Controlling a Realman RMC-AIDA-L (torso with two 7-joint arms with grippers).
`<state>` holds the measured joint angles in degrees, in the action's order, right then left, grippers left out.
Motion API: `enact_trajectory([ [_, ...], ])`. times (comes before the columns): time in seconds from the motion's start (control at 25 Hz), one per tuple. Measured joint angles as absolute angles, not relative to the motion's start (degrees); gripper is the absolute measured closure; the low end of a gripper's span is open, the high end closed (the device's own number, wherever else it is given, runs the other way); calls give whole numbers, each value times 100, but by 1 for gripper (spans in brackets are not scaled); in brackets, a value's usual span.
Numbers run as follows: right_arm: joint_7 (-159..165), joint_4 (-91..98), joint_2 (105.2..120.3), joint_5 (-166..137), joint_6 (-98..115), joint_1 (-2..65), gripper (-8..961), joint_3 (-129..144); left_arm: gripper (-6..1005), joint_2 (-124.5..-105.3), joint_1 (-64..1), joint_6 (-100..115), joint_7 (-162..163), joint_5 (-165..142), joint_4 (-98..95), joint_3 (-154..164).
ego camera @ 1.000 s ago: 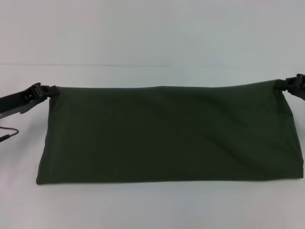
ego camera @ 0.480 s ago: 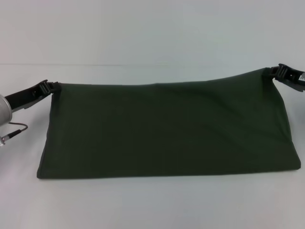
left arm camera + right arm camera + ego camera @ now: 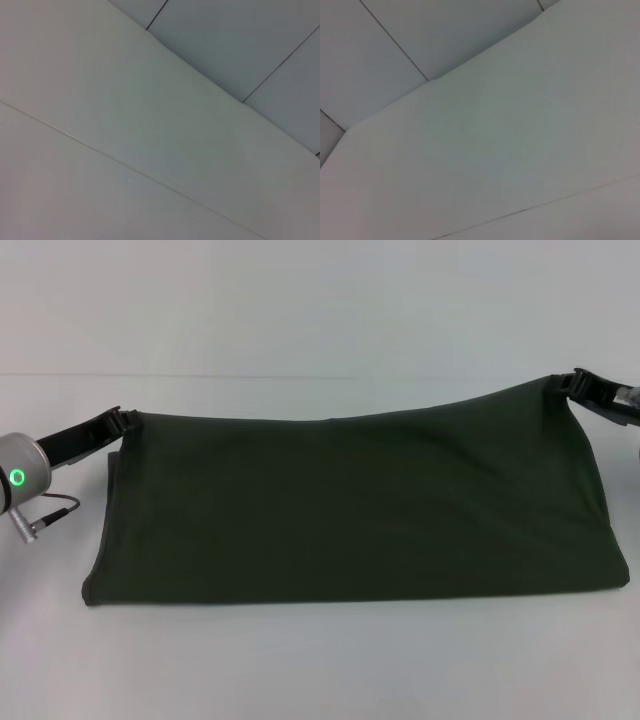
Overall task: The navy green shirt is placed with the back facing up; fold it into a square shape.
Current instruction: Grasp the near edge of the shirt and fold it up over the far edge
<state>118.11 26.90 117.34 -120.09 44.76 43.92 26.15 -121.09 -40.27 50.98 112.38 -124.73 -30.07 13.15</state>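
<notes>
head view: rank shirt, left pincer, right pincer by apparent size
1. navy green shirt, by far the largest.
2-3. left pincer and right pincer: both small and alike, each at a far shirt corner; not ranked.

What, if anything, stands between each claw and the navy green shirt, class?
Nothing visible. The left claw is shut on one far corner of the navy green shirt, the right claw on the other, both lifting its far edge off the table.

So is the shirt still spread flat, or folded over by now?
Folded over: the navy green shirt is a wide band without visible sleeves or collar. The left gripper and right gripper pinch its far corners.
</notes>
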Motion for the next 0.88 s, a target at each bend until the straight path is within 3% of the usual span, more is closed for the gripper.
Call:
enact_trajectory([
  [0.32, 11654, 2658, 11950, -11997, 3579, 4487, 784, 2976, 863, -12244, -4056, 4723, 10981, -12309, -2955, 1368],
  [0.52, 11413, 2592, 11979, -11929, 3322, 4546, 776, 3015, 860, -12383, -4070, 4332, 10716, -12092, -2904, 1381],
  [0.76, 10778, 2495, 11981, -11248, 3303, 4479, 767, 3024, 856, -12400, -4030, 4135, 10080, -11520, -2643, 1369],
  [0.88, 10619, 2475, 11976, -11080, 3363, 4421, 640, 3024, 854, -12402, -3989, 4060, 10045, -11421, -2631, 1348],
])
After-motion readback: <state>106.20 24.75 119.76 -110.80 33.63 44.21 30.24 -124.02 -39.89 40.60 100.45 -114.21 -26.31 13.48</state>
